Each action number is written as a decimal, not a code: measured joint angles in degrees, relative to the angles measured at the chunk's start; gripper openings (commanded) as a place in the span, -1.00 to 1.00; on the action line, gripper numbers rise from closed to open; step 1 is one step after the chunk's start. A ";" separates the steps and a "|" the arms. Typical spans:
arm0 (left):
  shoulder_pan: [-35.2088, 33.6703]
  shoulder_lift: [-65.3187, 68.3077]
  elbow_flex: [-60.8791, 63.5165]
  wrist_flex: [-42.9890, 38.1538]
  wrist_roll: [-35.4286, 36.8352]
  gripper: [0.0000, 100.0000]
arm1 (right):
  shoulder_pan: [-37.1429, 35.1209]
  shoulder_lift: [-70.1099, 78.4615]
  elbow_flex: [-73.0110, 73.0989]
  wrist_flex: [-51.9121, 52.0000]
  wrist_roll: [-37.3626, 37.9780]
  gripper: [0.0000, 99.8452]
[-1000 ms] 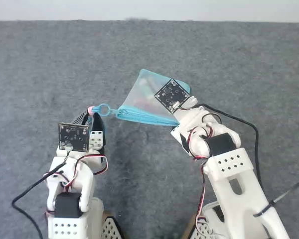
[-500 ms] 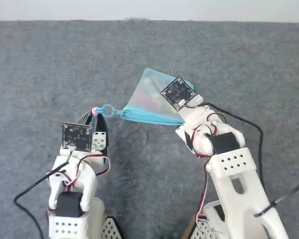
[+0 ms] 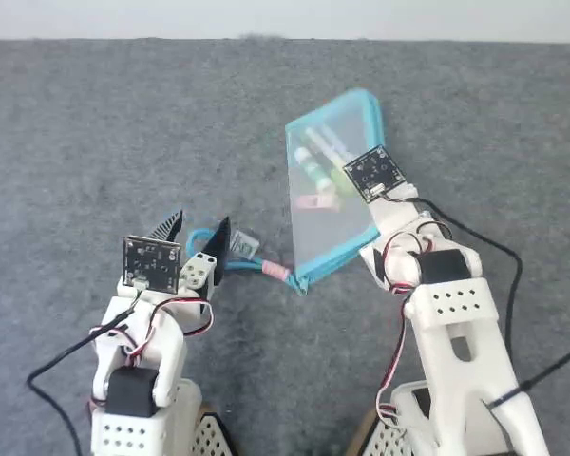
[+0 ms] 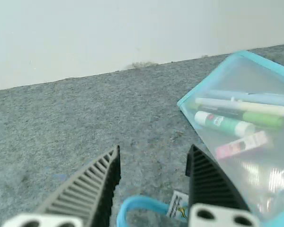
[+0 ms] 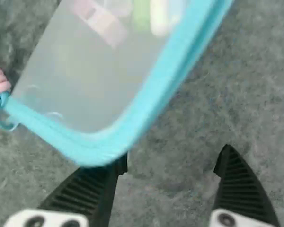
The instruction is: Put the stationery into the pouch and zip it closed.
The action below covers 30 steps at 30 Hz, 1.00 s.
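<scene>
The clear pouch (image 3: 328,204) with teal edging is tilted over the grey mat, with pens and markers (image 3: 318,157) inside it. A pink bead (image 3: 277,273) and a blue loop (image 3: 201,237) trail from its near corner. My left gripper (image 3: 198,233) is open, and in the left wrist view the blue loop (image 4: 137,208) and a small tag (image 4: 179,205) lie between its fingers (image 4: 102,179), with the pouch (image 4: 246,156) beyond. My right gripper (image 5: 174,156) is open at the pouch's teal edge (image 5: 156,94), the corner lying just above one finger (image 5: 85,189).
Grey mat (image 3: 95,123) surrounds the pouch on all sides. A pale wall (image 4: 132,28) runs along the mat's far edge. The right arm's cable (image 3: 499,275) loops beside its body.
The pouch, earlier held up and stretched between both grippers, is now tilted and has swung toward the right arm. My left gripper has opened and let go of the loop.
</scene>
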 measured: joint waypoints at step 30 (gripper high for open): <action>0.53 0.00 0.00 0.00 0.53 -0.62 | 1.49 -10.11 14.59 -5.36 -8.79 -0.97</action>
